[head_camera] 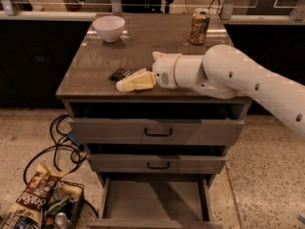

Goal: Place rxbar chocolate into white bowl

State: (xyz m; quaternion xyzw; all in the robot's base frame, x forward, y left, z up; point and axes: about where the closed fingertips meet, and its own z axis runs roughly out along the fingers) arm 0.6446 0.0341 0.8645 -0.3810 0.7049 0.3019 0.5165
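Note:
The rxbar chocolate, a flat dark-wrapped bar, lies near the front left of the brown cabinet top. My gripper, cream-coloured on a white arm coming from the right, sits low over the bar's near right side and hides part of it. The white bowl stands upright at the far left corner of the top, well behind the bar and apart from the gripper.
A tall tan drink can stands at the far right of the top. Below, the upper drawers are partly pulled out and the bottom drawer is fully open. Cables and a basket of snack bags lie on the floor at left.

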